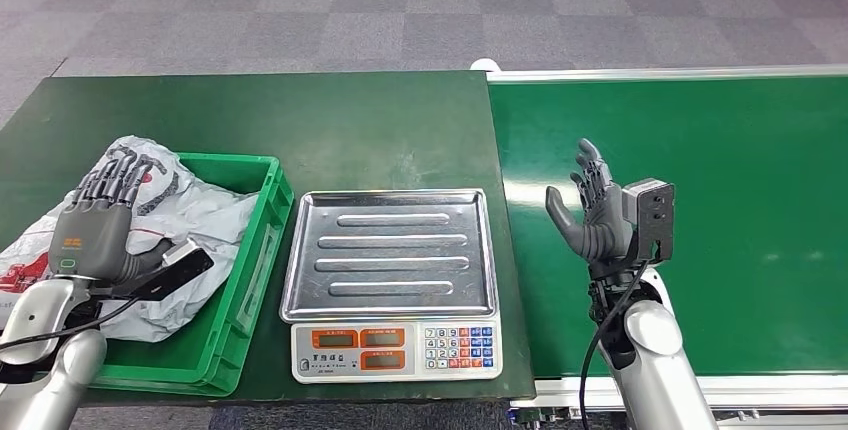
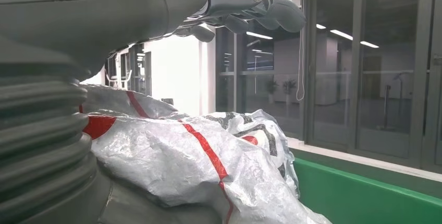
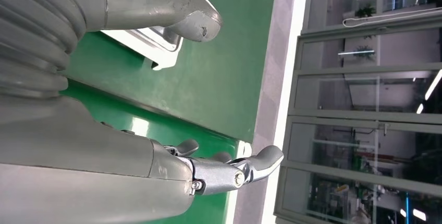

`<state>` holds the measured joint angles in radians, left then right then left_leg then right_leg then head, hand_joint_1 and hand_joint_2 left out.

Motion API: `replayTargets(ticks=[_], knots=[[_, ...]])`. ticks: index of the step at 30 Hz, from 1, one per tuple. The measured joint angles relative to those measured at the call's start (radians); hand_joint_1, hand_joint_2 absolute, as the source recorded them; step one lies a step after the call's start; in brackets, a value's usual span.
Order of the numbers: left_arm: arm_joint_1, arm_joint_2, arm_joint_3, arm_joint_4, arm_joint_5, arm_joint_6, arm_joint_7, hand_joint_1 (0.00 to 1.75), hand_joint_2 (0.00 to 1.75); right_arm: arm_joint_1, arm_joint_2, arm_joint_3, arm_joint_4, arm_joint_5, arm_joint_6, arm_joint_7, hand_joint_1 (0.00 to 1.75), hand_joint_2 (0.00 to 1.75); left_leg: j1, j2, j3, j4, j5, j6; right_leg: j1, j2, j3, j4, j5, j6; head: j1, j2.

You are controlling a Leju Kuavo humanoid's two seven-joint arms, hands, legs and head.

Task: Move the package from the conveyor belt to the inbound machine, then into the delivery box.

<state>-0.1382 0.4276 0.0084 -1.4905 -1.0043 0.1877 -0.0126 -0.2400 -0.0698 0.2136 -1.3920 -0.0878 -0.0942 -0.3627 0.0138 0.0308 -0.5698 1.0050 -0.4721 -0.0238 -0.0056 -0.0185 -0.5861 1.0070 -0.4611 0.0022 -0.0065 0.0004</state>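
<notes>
Head view: the left hand (image 1: 98, 225), fingers spread and grasping nothing, hovers flat over the crinkled white plastic package (image 1: 195, 212), printed in red and black, which lies in the green plastic crate (image 1: 262, 240) and spills over its left rim. Beside the crate stands a scale (image 1: 392, 284) with a ribbed steel tray and coloured keypad. The right hand (image 1: 590, 212), released and upright, hangs above the green conveyor belt (image 1: 760, 220). Beyond lies checkered grey carpet (image 1: 420, 20).
</notes>
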Motion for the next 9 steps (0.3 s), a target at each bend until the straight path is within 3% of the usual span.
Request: replayTargets(ticks=[9], knots=[[-0.071,-0.009,-0.051,0.006,0.104,0.057,-0.038,0.0,1.75,-0.04,-0.001,0.009,0.022,0.017,0.008,0.038,0.0,1.75,0.0,-0.001,0.0,0.0,0.001,0.0,0.0,-0.001,0.0,0.0,0.001,0.0,0.0,0.0]])
